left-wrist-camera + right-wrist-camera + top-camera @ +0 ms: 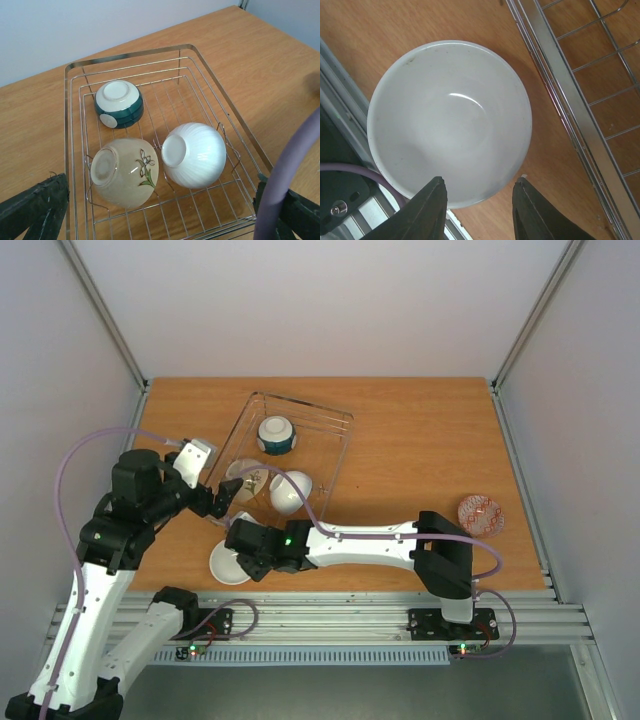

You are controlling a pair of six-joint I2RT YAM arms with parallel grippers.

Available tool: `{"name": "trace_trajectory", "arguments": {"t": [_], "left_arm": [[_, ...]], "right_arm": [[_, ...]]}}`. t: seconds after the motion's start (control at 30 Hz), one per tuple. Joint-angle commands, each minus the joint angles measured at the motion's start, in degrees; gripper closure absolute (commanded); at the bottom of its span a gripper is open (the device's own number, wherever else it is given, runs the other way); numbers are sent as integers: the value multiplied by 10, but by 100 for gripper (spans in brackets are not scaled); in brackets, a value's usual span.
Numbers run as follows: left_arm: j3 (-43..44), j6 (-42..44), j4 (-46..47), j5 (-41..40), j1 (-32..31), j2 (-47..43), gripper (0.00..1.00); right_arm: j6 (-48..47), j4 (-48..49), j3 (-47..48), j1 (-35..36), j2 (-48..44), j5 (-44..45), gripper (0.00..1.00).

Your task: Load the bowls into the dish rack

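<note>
White glazed ceramic nearest: plain white round bowl, upright on the orange-brown wooden table, hard by the ribbed aluminium rail at the near edge and just outside the near corner of the rectangular silver wire dish rack. Right gripper poised over it, black fingers spread apart with the near arc of the rim showing between them; nothing clamped, contact with the rim impossible to judge. Off to the right, well apart from all else, small bowl with an orange-red pattern. Further back, left gripper hanging at the rack's near left end, looking in, opened wide and holding nothing. Inside the rack, three bowls tipped over, feet showing: cream bowl with a green-leaved sprig motif and ribbed white bowl side by side in the near row, close together; teal-banded bowl alone beyond them.

Step in hand, seemingly: pickup of a fourth bowl, three loaded and two not yet in. Next move likely to call for this: drop one finger inside the wall and one outside, close on the rim, lift clear of the rack's raised side, tip on edge, set down behind the ribbed bowl. Mind the left gripper near that same corner.
</note>
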Motion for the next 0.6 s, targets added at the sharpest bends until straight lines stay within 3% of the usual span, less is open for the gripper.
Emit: {"name": "trace_trajectory", "arguments": {"t": [0.0, 0.57], "left_arm": [[-4, -5, 18, -19, 5, 1, 1], [-5, -5, 15, -11, 5, 0, 1]], "right_arm": [[4, -1, -1, 8, 8, 7, 63], [50, 4, -23, 12, 42, -6, 63]]}}
